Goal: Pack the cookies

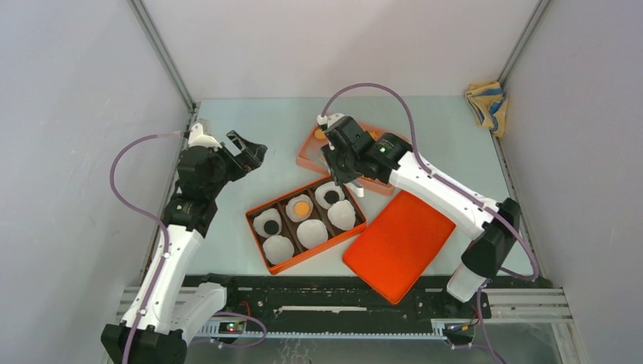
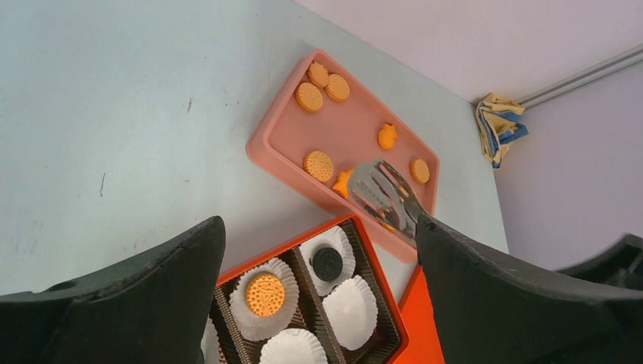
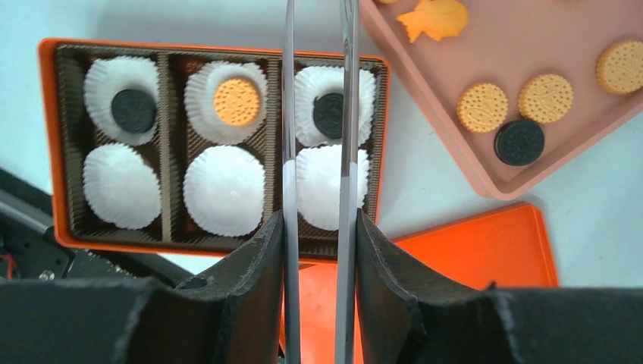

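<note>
Right claw (image 3: 318,224) grips a pair of tongs over the tray (image 1: 305,157), upper centre from above, where cookies (image 2: 318,164) lie. Left claw (image 2: 318,227) spread, empty. Thin arms (image 3: 289,114) could twist, spilling a cookie outside the box (image 3: 47,152).

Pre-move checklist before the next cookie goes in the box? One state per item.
1. Right gripper shut on the tongs: ok.
2. Tong tips over the tray: ok. Cookie held in them: cannot tell.
3. Free cups in the box: ok, three empty, all in the near row.
4. Cookies available on the tray: ok, several.
5. Left gripper open and apart from the box: ok.
6. Lid off, lying beside the box: ok.
</note>
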You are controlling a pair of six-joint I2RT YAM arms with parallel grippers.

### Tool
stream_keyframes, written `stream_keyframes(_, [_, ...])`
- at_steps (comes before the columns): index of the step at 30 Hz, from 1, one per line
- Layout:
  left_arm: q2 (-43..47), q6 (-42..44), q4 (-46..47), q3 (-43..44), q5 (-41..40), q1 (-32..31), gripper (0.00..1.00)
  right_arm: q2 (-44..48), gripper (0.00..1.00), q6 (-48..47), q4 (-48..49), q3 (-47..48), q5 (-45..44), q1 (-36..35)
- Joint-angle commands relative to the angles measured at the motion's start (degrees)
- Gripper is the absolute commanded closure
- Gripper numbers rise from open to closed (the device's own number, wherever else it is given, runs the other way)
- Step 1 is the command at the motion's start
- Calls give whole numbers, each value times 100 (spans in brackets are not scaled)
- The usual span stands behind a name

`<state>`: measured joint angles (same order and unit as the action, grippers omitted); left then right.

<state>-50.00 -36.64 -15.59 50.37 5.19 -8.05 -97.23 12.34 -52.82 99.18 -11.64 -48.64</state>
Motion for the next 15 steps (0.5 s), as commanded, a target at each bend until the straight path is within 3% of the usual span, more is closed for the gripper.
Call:
stream_keyframes(1, [1,-72,-4,210,67,65,0,284,76,92,242,-316,-9,-144])
stream_keyframes(15, [-131,-56,145,179,217,67,0,-638,74,45,599,-143,-888,757])
